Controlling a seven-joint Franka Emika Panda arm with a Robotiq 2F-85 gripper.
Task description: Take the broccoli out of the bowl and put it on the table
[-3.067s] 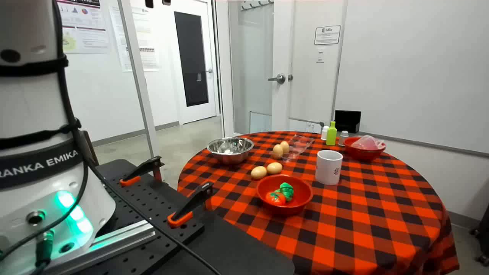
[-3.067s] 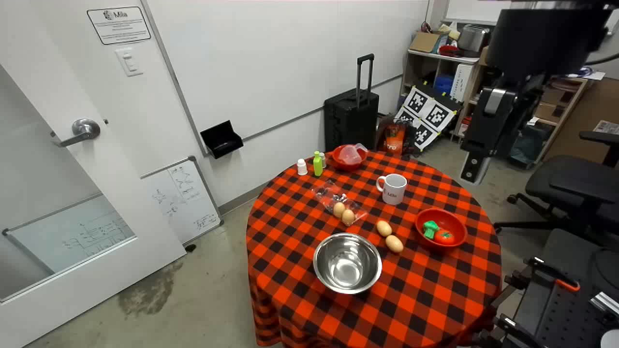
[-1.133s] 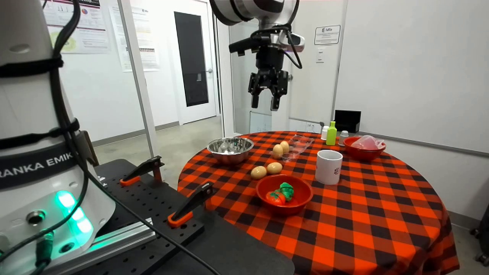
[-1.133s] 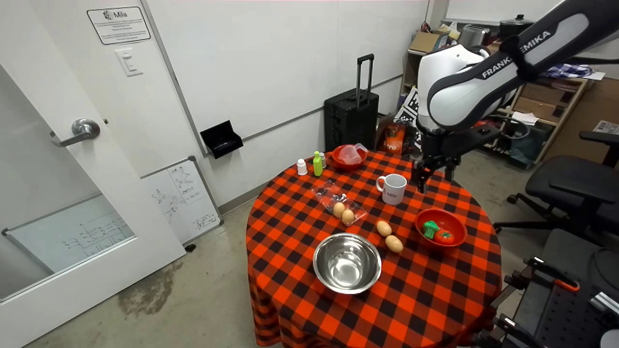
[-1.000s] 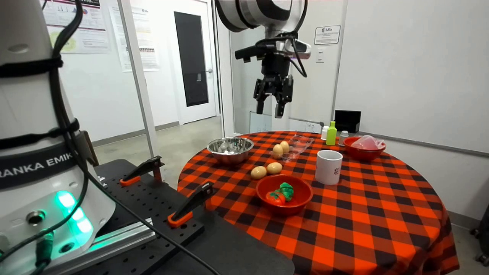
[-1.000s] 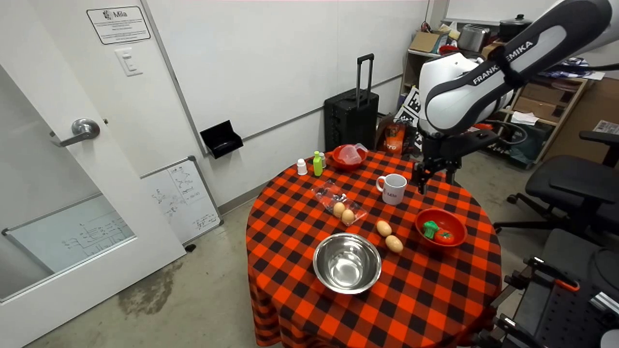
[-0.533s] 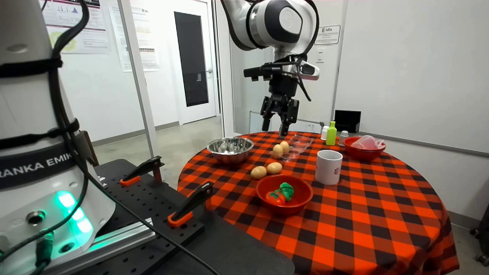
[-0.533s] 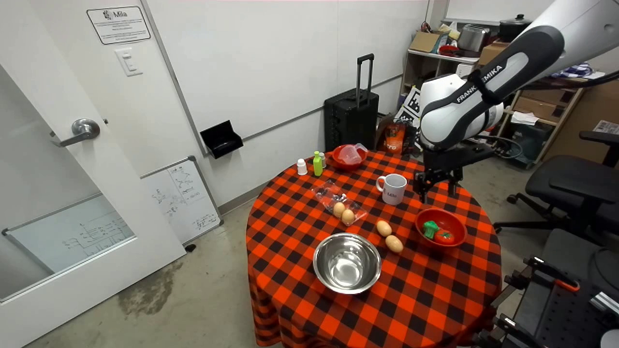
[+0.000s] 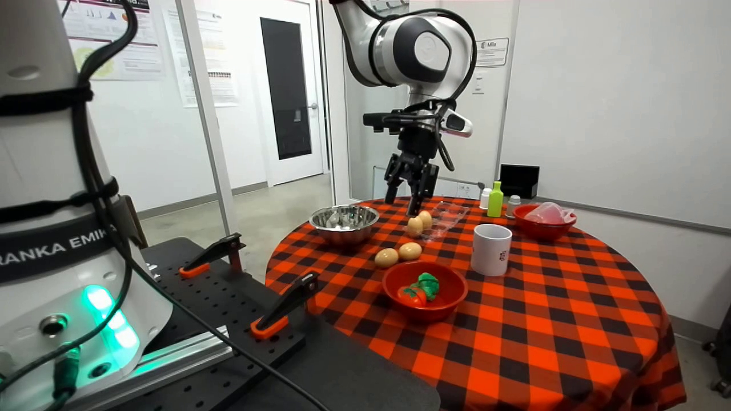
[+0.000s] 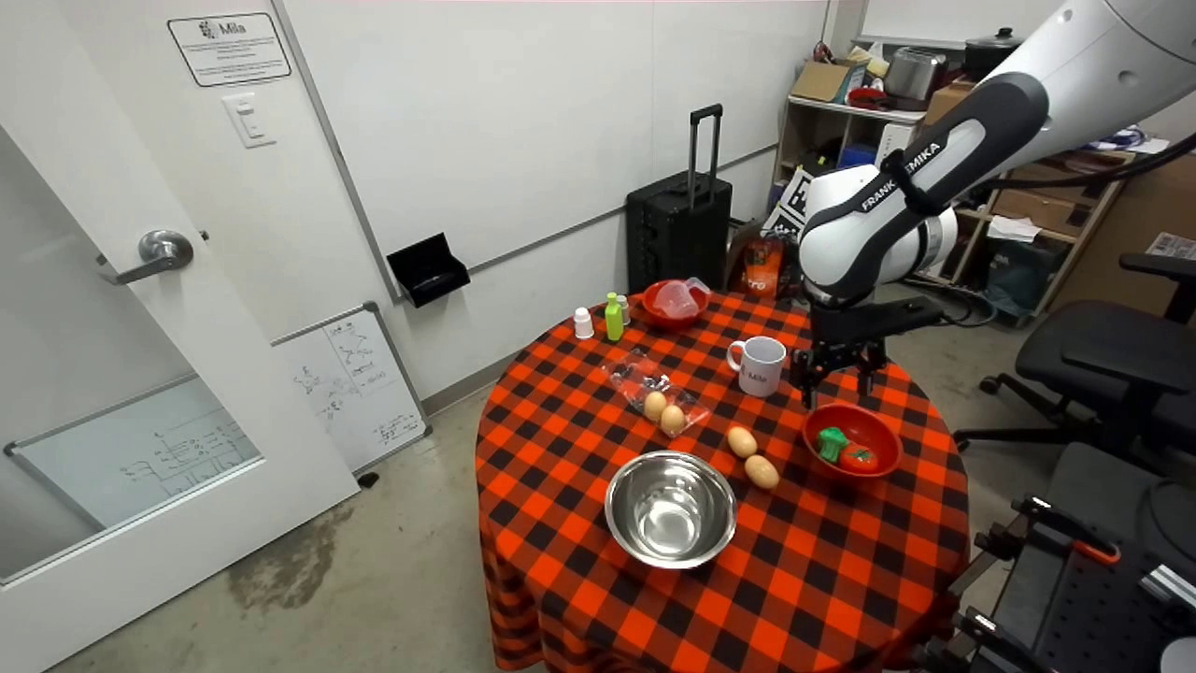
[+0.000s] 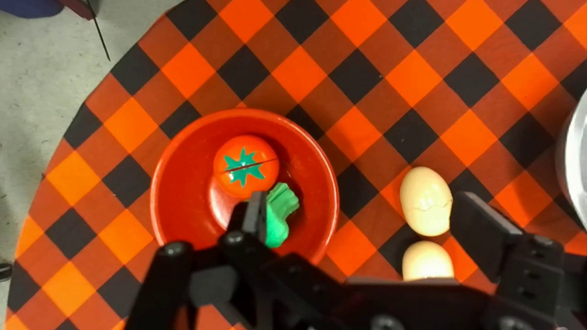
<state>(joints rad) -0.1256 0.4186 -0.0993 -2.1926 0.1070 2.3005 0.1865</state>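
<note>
Inside the shallow red bowl (image 9: 451, 288), the broccoli (image 9: 428, 285) is lying just beside a tomato (image 9: 411, 297), whose green star-shaped top is facing up with a dark line running across it. The red bowl is resting on the round checked surface (image 9: 548, 348). Above that surface the end effector (image 9: 402, 206) is hanging from the arm (image 9: 420, 51), leaning a little, and its two fingers (image 9: 416, 203) are standing wide apart. In the wrist view, one finger is covering part of the broccoli, while the other is showing just beside two eggs (image 11: 425, 201). In both exterior views these eggs are sitting between the red bowl and a steel bowl (image 9: 342, 237). Farther along, two more eggs (image 9: 415, 227) are lying at one end of a clear plastic package (image 9: 448, 216). A white mug (image 9: 491, 250) is standing upright near the red bowl. Close to the surface's edge, a lime green bottle (image 9: 495, 202) is standing between two small pale containers (image 9: 513, 206), and just beside them a second bowl (image 9: 545, 229), also red, is holding a translucent pinkish piece (image 9: 548, 213). At the arm's base, green lights (image 9: 116, 318) are glowing, and two black-and-orange clamps (image 9: 288, 302) are sitting on a black perforated plate (image 9: 228, 285).
</note>
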